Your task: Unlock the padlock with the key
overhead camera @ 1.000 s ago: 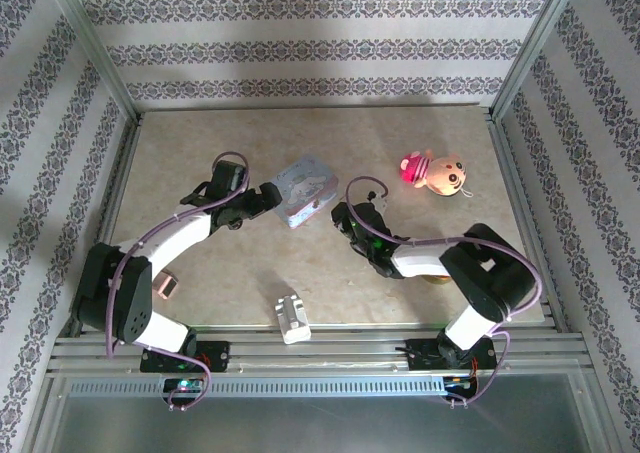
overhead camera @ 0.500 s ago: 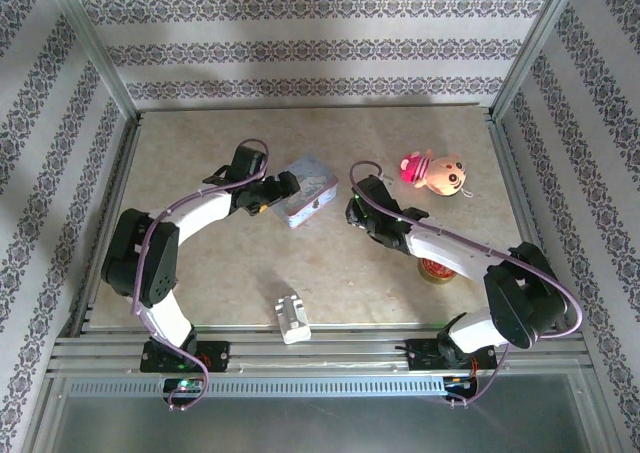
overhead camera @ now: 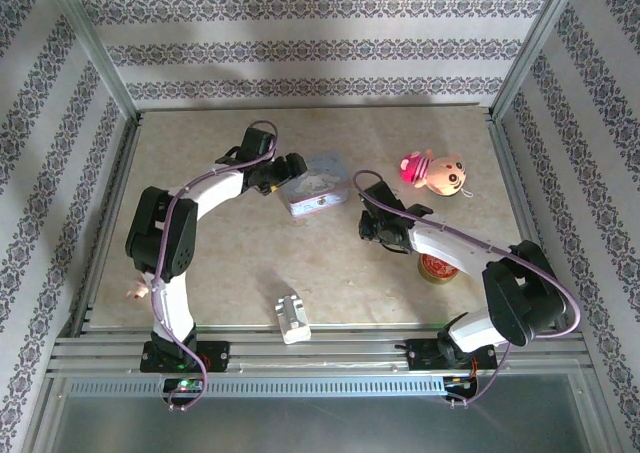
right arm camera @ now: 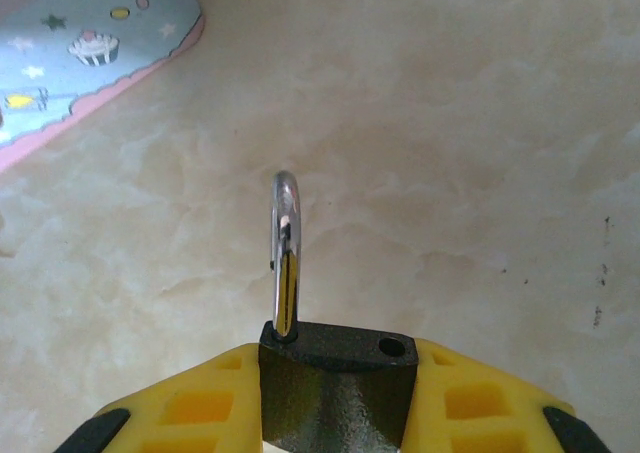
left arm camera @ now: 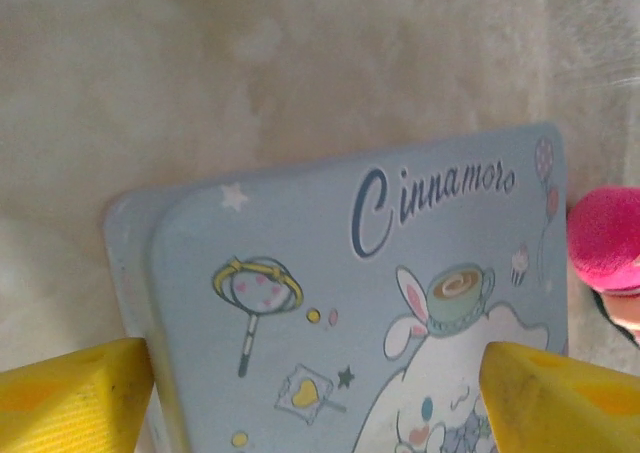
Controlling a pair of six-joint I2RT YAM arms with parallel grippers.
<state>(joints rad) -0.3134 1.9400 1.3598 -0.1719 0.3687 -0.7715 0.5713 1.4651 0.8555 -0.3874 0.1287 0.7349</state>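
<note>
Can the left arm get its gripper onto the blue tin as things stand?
Probably yes: the left gripper is open at the blue tin, a yellow finger by each side and nothing between. The fit looks tight, though.

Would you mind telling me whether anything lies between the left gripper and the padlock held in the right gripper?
Yes, the pale blue tin lies between them; the left gripper straddles it, while the right gripper grips the padlock beyond it.

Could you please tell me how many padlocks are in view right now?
1: the padlock is clamped between the right arm's yellow fingers, its shackle standing up with one hole empty. Another could be hidden beneath the arms.
</note>
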